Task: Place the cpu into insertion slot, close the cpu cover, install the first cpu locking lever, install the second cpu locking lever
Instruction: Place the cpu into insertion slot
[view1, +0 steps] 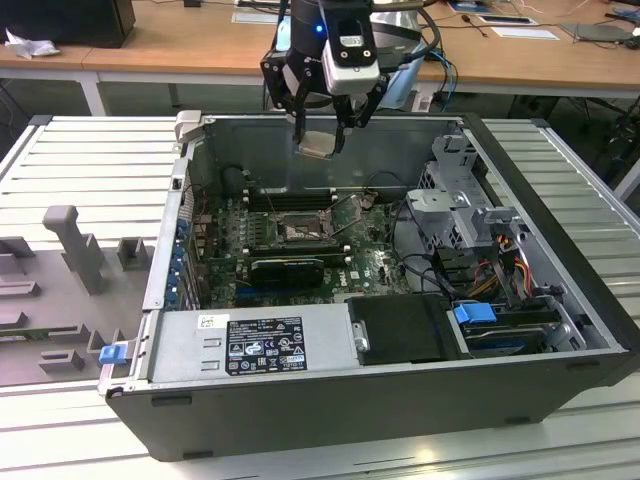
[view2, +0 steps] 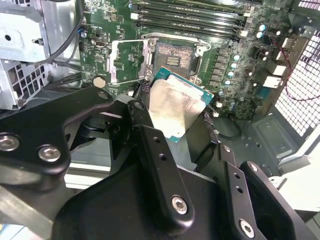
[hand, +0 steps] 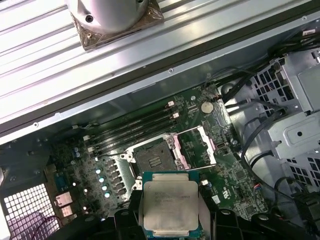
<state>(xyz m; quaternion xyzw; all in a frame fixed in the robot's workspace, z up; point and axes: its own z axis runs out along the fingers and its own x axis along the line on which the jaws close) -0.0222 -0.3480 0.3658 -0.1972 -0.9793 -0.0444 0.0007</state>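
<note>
Placement is unfinished: black jaws grip the flat silvery square cpu above the empty dark square insertion slot, its thin metal cover open beside it.

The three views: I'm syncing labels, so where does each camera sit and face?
Exterior view: off the arm, looking down into the open case; end effector holds the cpu above it.
Second wrist view: on the arm, facing the motherboard past black fingers.
First wrist view: on the arm, facing the motherboard, fingertips showing.
Shared: both wrist views show cpu and insertion slot.
</note>
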